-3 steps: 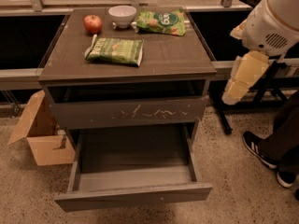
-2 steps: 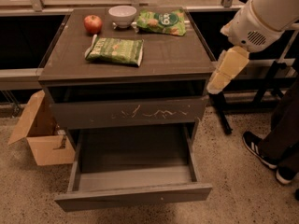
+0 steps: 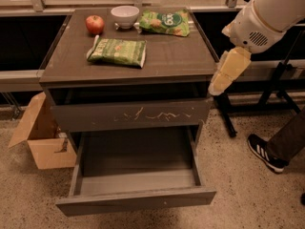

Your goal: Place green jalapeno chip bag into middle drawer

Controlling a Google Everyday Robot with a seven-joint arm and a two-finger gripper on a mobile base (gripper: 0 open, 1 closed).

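Lying flat on the left half of the cabinet top (image 3: 181, 61), the green jalapeno chip bag (image 3: 117, 52) has its white end seam turned toward the left edge. Behind it, near the back edge, stand a red apple (image 3: 95, 24) and a white bowl (image 3: 125, 15), and just to the right of the bowl lies a brighter green bag (image 3: 165, 22) with a round dark green logo. None of these touches the chip bag.

Below the top, a drawer front with pale scratch marks (image 3: 128, 114) sits slightly out. Under that, the middle drawer (image 3: 136, 199) is pulled well out toward the camera, its grey floor showing.

The gripper (image 3: 218, 86) hangs off the cabinet's right front corner, above the height of the top's edge and well apart from the chip bag; it points down and to the left from the white arm (image 3: 267, 13). It is open, and it holds nothing that I can see.

A cardboard box (image 3: 40, 137) stands on the floor to the cabinet's left, and a black shoe (image 3: 264, 151) shows at the right.
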